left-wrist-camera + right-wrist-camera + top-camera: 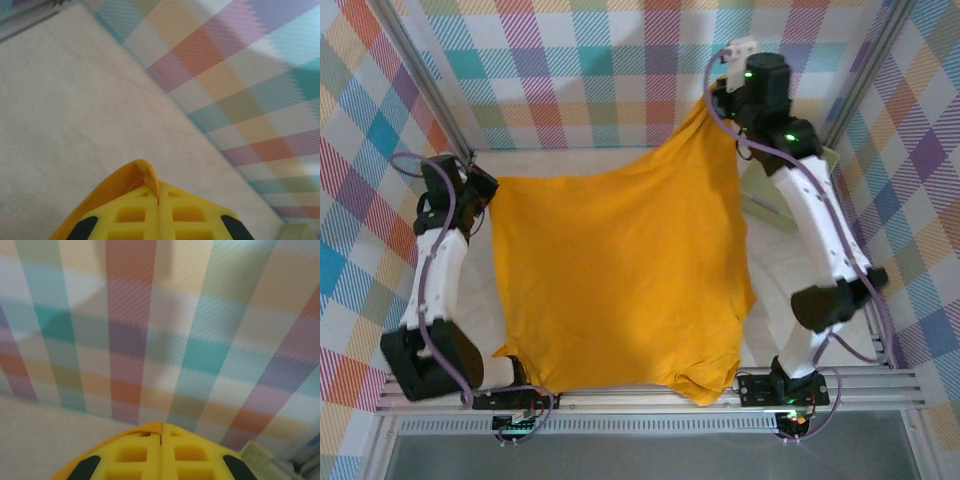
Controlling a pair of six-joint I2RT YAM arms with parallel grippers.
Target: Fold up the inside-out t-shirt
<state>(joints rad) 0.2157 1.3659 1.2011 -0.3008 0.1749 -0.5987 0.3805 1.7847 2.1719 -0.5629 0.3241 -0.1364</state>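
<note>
The inside-out t-shirt [620, 280] is mustard-orange and hangs stretched out between my two arms, its lower hem bunched near the front rail. My left gripper [480, 195] pinches its left corner at mid-left. In the left wrist view the yellow fingers [145, 215] are shut, and a fold of orange cloth [142, 172] pokes out between the tips. My right gripper [720, 100] holds the other corner high at the back right. The right wrist view has its fingers [145, 455] pressed together with a thin edge of orange cloth [150, 426] over the tips.
Plaid fabric walls [620, 60] close in the back and both sides. A pale green basket [765, 190] stands at the right, partly behind my right arm, and its corner [257, 455] appears at the bottom right of the right wrist view. The white table [75, 115] lies below.
</note>
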